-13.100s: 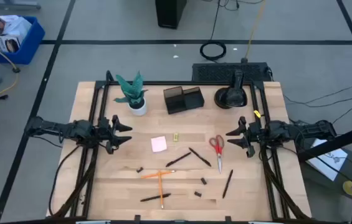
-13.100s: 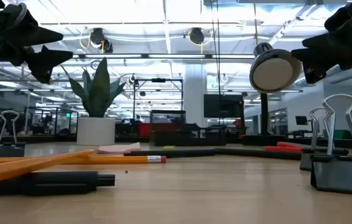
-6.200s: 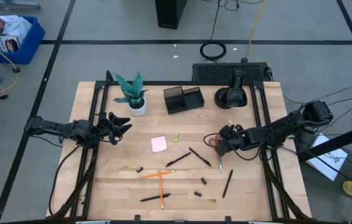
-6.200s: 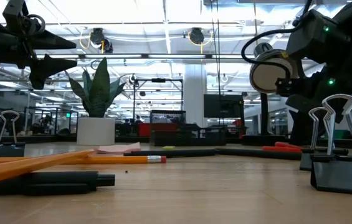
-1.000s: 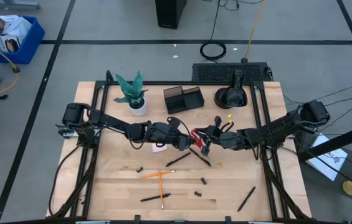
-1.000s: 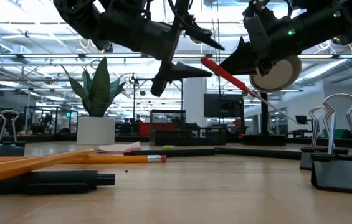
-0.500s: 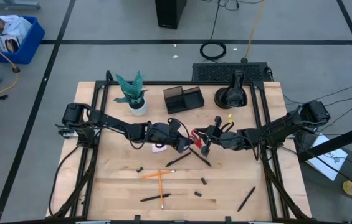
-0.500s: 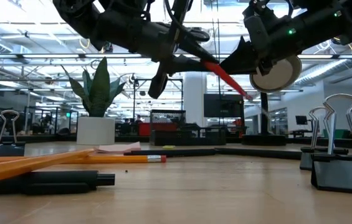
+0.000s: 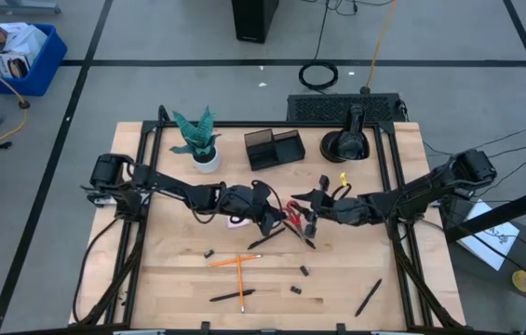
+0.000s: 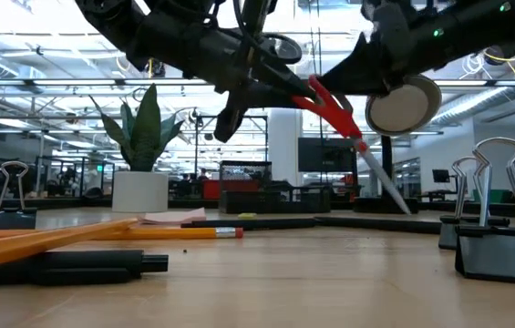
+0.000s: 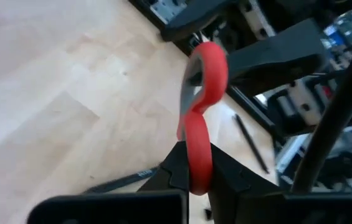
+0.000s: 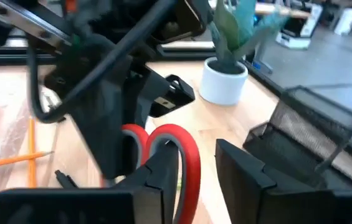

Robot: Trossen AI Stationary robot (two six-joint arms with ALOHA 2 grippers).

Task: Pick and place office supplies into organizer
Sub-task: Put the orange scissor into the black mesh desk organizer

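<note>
The red-handled scissors [image 9: 293, 211] hang above the table's middle between my two grippers. My left gripper [image 9: 281, 216] reaches in from the left and is shut on a red handle [image 11: 204, 68]. My right gripper [image 9: 308, 217] comes from the right; its fingers [image 12: 163, 177] stand apart around the other handle loop [image 12: 176, 140]. The dark organizer [image 9: 275, 147] stands at the far edge. Black pens [image 9: 300, 234], an orange pencil [image 9: 235, 262] and black clips [image 9: 304, 271] lie flat on the wood. My left gripper pinches one red handle's side [image 11: 195, 158] between its two fingers, coming from the table's left. The scissors are up off the wood, handles high, the blades [image 10: 380, 169] slanting down toward the table's right. My right gripper: I cannot tell whether a finger touches the red loop beside it.
A teal plant in a white pot [image 9: 199, 141] stands left of the organizer, and a black domed lamp [image 9: 346, 144] right of it. A pink pad [image 9: 235, 221] lies partly under my left arm. Binder clips [image 10: 494, 237] stand close to the low camera.
My left gripper has shut on the scissors' red handle. The scissors have tipped: the handles stay between the grippers while the blade end has swung down toward the table.
</note>
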